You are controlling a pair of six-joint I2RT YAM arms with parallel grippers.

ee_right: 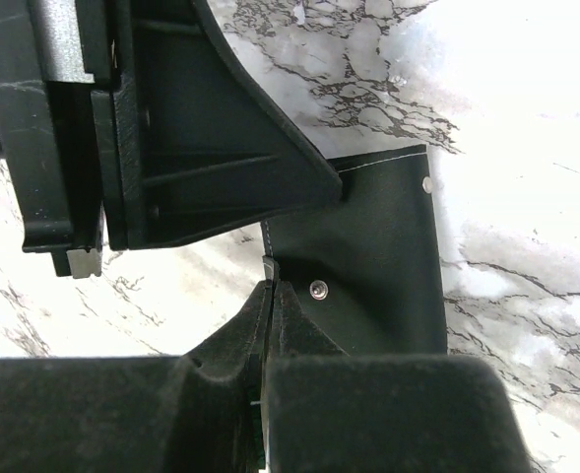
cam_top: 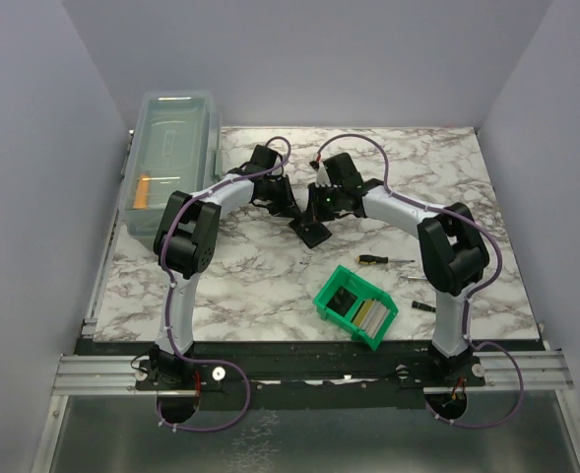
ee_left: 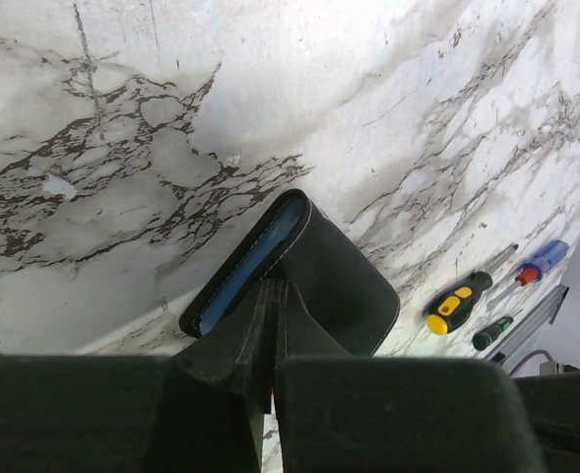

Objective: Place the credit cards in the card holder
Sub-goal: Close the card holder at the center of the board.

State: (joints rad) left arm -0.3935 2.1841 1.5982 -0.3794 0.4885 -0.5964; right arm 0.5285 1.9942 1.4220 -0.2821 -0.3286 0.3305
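Note:
The card holder (cam_top: 312, 234), a black folding wallet, is at mid-table between both arms. In the left wrist view its blue-grey inner face shows along the open edge of the card holder (ee_left: 339, 281), and my left gripper (ee_left: 274, 288) is shut on one flap. In the right wrist view the card holder (ee_right: 378, 256) shows a black flap with metal snaps, its edge pinched in my shut right gripper (ee_right: 271, 288). From above, the left gripper (cam_top: 291, 204) and right gripper (cam_top: 317, 209) meet over it. The credit cards (cam_top: 366, 313), cream and dark, stand in the green bin (cam_top: 331, 307).
A clear lidded box (cam_top: 169, 163) lies at the back left. A yellow-handled screwdriver (cam_top: 373, 260) and a small dark one (cam_top: 422, 307) lie right of centre. The left wrist view shows the screwdrivers (ee_left: 457, 302) close together. The left gripper's body (ee_right: 191, 148) fills the right wrist view's upper left.

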